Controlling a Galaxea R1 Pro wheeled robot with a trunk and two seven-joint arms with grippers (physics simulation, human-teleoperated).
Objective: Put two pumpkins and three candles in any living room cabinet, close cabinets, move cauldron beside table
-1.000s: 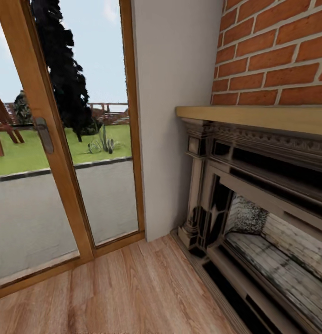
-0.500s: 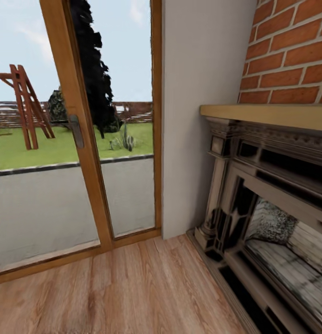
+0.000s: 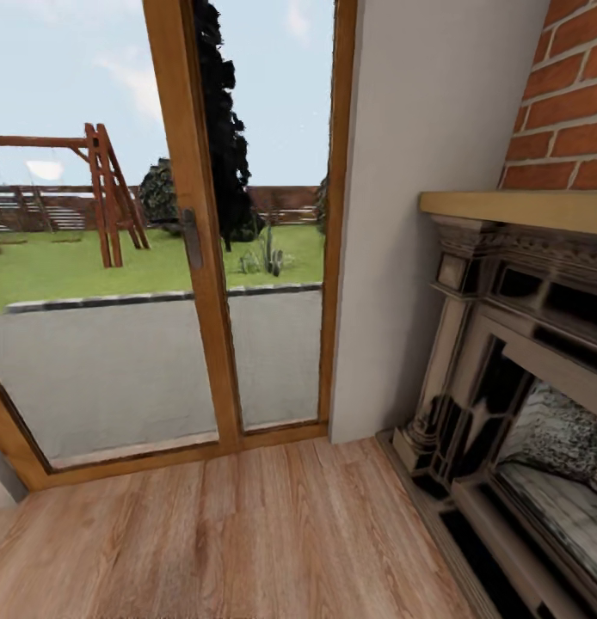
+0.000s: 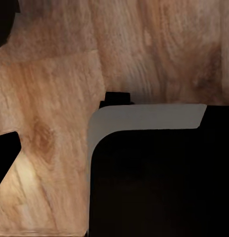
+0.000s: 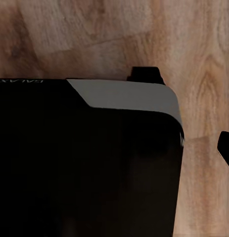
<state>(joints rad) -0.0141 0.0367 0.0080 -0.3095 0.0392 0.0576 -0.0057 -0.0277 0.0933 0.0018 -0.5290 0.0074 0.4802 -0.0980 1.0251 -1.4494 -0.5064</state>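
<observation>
We face a fireplace (image 3: 513,387), a glazed door (image 3: 195,258) beside it: travelling, still searching for pumpkins. Gripper states: we cannot tell.

On my left wrist feed I see the robot's base (image 4: 154,182): a flat black body with a rounded corner, edged by a pale grey band (image 4: 144,118), and a small black tab (image 4: 117,97) protruding past it. My right wrist feed shows the same black base (image 5: 84,163), a grey chamfered trim (image 5: 129,96), and faint lettering (image 5: 18,81) at the upper left edge.
</observation>
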